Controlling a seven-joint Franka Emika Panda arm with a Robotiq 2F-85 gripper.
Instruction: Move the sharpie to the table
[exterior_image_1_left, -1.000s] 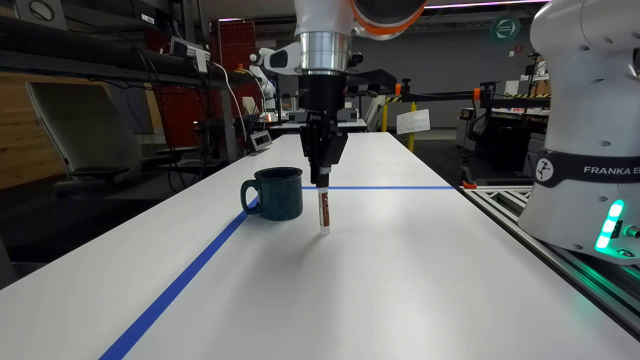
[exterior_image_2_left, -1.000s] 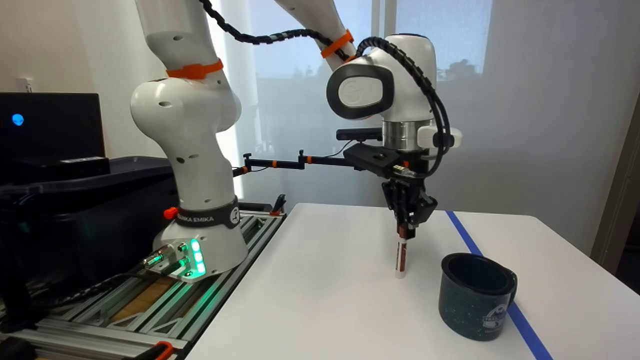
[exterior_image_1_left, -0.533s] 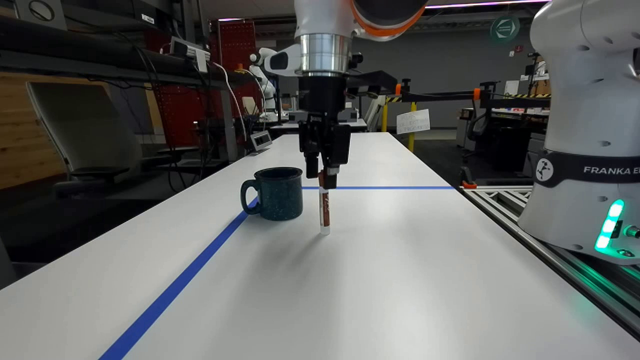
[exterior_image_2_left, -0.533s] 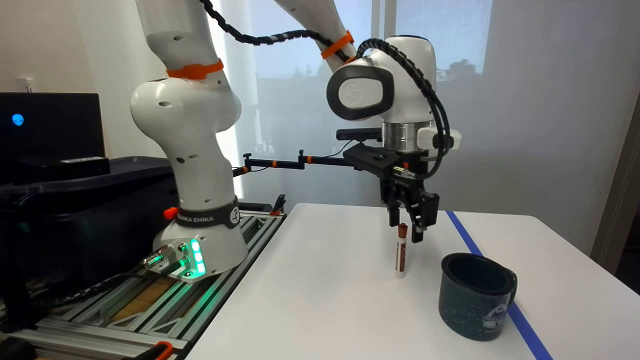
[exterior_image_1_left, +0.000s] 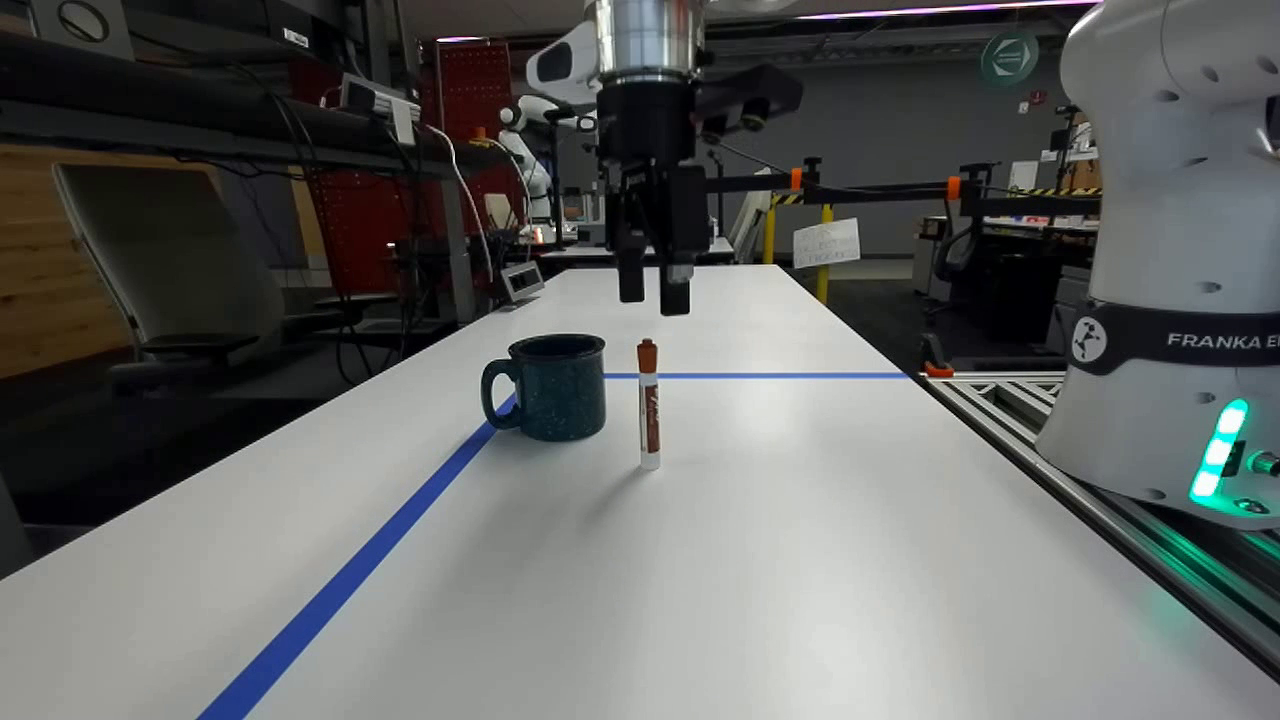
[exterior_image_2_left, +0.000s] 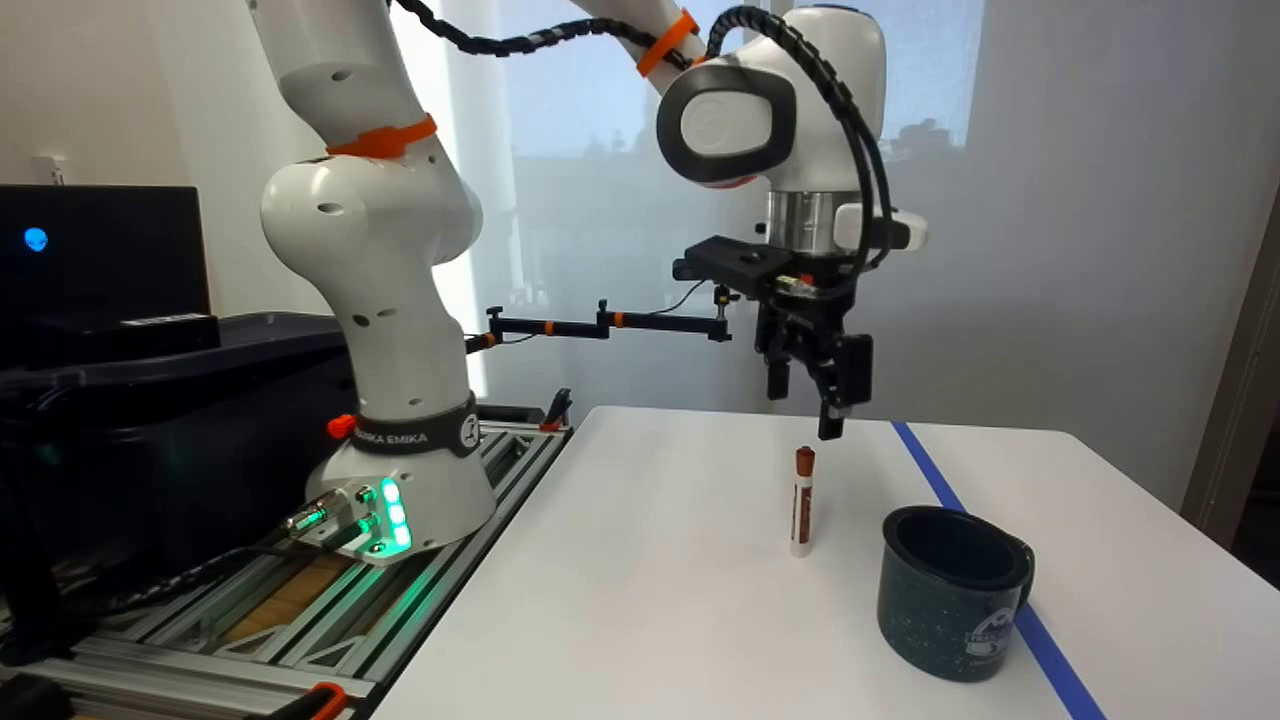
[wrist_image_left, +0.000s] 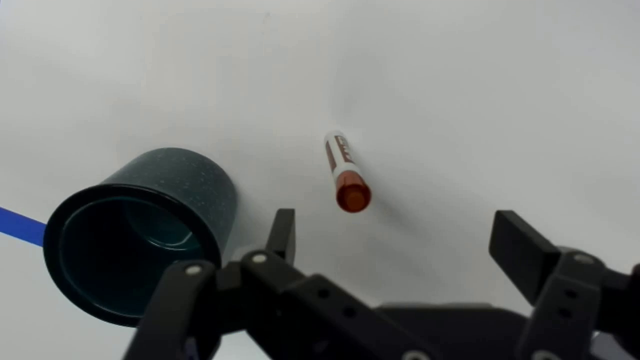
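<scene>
Upright sharpie (exterior_image_1_left: 649, 415) stands below the spread pincer (exterior_image_2_left: 804, 415)

In both exterior views we find the sharpie on its end on the white counter (exterior_image_1_left: 850, 560), reddish-brown cap uppermost. It sits roughly under the pincer, with a clear gap between cap and fingertips. The pincer points down, its two fingers (wrist_image_left: 283, 232) well parted, and we see it has hold of nothing. Beside the sharpie, near but not touching, a dark teal mug (exterior_image_2_left: 945, 620) stands upright next to a line of blue tape (exterior_image_1_left: 370, 555). In the wrist view the cap shows between the lines of the fingers, closer to the one on the mug's side.
</scene>
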